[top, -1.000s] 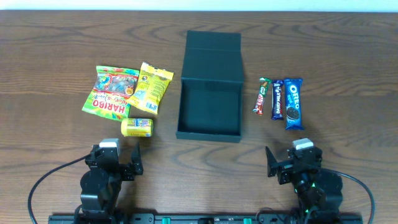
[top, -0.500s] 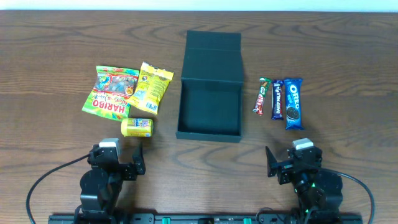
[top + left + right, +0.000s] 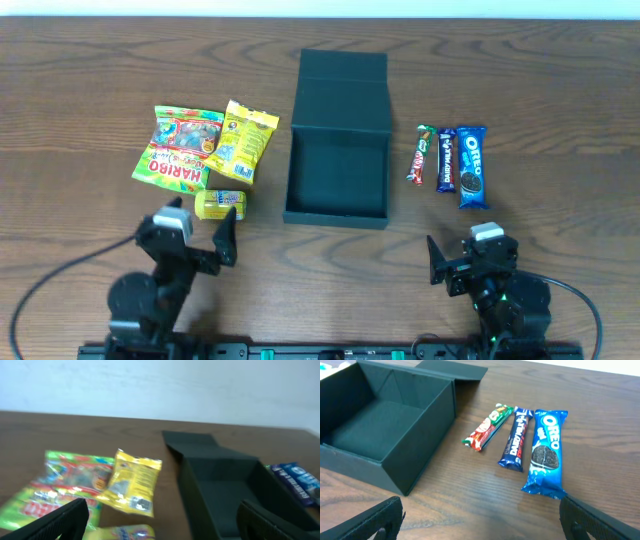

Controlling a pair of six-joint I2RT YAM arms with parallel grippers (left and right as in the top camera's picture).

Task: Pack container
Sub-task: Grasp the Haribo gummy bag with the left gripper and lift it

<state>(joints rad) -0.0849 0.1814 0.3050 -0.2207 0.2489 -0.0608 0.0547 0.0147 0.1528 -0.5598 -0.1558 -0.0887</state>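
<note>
The container (image 3: 337, 216) is a dark teal box, open and empty, with its flap lid (image 3: 342, 90) laid back behind it. It also shows in the left wrist view (image 3: 220, 485) and the right wrist view (image 3: 420, 455). Left of it lie a Haribo bag (image 3: 180, 148), a yellow packet (image 3: 242, 140) and a small yellow packet (image 3: 221, 203). Right of it lie a red-green bar (image 3: 420, 153), a dark blue bar (image 3: 445, 159) and an Oreo pack (image 3: 472, 165). My left gripper (image 3: 205, 245) is open and empty just in front of the small yellow packet. My right gripper (image 3: 465, 262) is open and empty in front of the bars.
The wooden table (image 3: 560, 90) runs to a white wall at the back. Cables loop from both grippers out to the sides.
My left arm has risen and moved forward toward the small yellow packet, turning slightly right. The right arm and all objects have not moved.
</note>
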